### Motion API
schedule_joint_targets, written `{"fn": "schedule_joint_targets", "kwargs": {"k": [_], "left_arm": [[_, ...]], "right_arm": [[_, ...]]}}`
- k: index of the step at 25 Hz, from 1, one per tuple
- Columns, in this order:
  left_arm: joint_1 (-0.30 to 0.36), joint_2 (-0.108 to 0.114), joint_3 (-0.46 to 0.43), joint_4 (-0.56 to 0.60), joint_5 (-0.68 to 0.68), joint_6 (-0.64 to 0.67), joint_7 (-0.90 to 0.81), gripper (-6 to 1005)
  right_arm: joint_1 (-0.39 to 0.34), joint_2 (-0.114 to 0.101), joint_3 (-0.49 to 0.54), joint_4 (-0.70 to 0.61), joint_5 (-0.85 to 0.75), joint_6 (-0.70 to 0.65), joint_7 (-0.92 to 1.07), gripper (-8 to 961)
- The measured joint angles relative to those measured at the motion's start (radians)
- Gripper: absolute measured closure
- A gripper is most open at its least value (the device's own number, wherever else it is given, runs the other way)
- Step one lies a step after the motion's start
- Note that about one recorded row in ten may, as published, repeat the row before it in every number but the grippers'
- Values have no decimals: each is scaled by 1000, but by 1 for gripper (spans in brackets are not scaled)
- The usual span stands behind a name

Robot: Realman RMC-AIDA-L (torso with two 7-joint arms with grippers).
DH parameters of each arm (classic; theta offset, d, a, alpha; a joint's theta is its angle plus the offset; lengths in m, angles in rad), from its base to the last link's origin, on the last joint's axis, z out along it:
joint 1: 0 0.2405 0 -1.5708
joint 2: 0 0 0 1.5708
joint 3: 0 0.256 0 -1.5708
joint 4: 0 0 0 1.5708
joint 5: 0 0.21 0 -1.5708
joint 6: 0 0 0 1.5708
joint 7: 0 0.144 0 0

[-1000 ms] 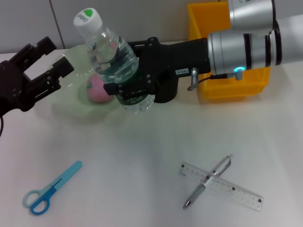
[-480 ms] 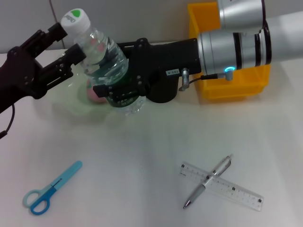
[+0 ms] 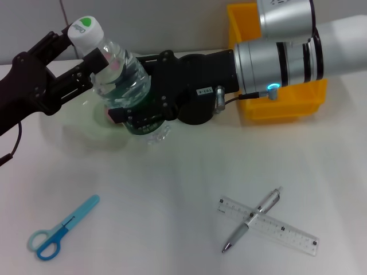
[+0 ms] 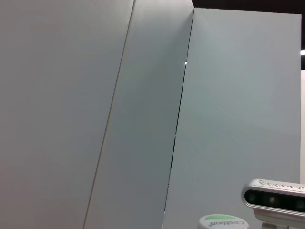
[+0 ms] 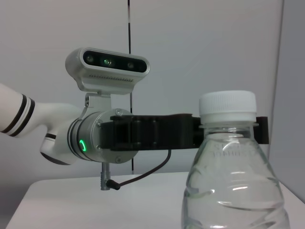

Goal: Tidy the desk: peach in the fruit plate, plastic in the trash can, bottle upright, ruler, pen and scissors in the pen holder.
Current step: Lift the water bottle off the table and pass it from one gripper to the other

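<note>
The near half of the white table (image 3: 189,183) lay wide and bare but for three small things: one blue-handled pair of scissors (image 3: 60,229) toward its left front edge, and one clear plastic ruler (image 3: 269,225) with one silver pen (image 3: 252,220) crossed over it toward the right front. Farther back, one clear, ribbed water bottle (image 3: 123,80) with a white cap leaned slightly left, pinched low on its body by the fingers of the right gripper (image 3: 143,112). The left gripper (image 3: 71,60) had its fingers spread on either side of the bottle's neck and cap. Behind the bottle showed a pale green fruit plate (image 3: 80,123) and a sliver of one pink peach (image 3: 109,113). One yellow bin (image 3: 287,103) stood at the table's back right
</note>
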Motion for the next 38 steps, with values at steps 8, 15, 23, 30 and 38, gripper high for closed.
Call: {"fn": "schedule_joint_targets", "kwargs": {"k": [8, 15, 23, 30, 38], "left_arm": [[-5, 0, 0, -9, 0, -5, 0, 172], [-5, 1, 2, -9, 0, -6, 0, 173], [-5, 1, 4, -8, 0, -6, 0, 173], [-6, 1, 4, -8, 0, -7, 0, 174], [-7, 1, 2, -8, 0, -3, 0, 175]], "right_arm": [[6, 0, -10, 3, 0, -1, 0, 184], [6, 0, -12, 3, 0, 0, 0, 184], [6, 1, -12, 3, 0, 0, 0, 184], [6, 2, -20, 3, 8, 0, 0, 185], [6, 2, -21, 3, 11, 0, 0, 185]]}}
